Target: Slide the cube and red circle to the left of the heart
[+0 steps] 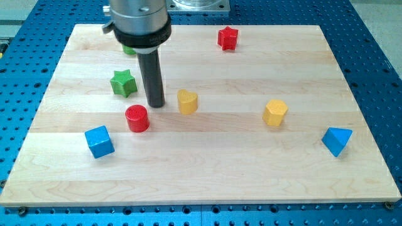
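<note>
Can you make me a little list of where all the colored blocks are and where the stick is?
my tip: on the board, just above the red circle, left of the yellow heart, right of the green star
red circle: left of middle
blue cube: lower left, below-left of the red circle
yellow heart: near the middle
green star: upper left
red star: near the view's top
yellow hexagon: right of middle
blue triangle: lower right
green block: mostly hidden behind the arm
</note>
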Robot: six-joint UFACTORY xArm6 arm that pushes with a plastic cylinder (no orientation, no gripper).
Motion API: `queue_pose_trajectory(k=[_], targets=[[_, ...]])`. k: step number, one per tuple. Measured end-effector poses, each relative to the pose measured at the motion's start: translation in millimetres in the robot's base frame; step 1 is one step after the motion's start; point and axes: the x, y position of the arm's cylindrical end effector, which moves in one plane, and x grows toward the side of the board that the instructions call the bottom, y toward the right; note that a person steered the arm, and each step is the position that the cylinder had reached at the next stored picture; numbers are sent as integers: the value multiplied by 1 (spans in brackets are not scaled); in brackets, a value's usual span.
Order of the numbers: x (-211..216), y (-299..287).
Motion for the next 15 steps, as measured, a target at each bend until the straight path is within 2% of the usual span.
queue_pose_trajectory(k=[1, 2, 3, 5, 6, 7, 8, 9, 11, 12, 13, 15], targets=[[-27, -21], [-15, -47], [-15, 1], [-19, 4], [-32, 111], [17, 140], [78, 74], [98, -22], [65, -25], [113, -19], [135, -51], [50, -15]])
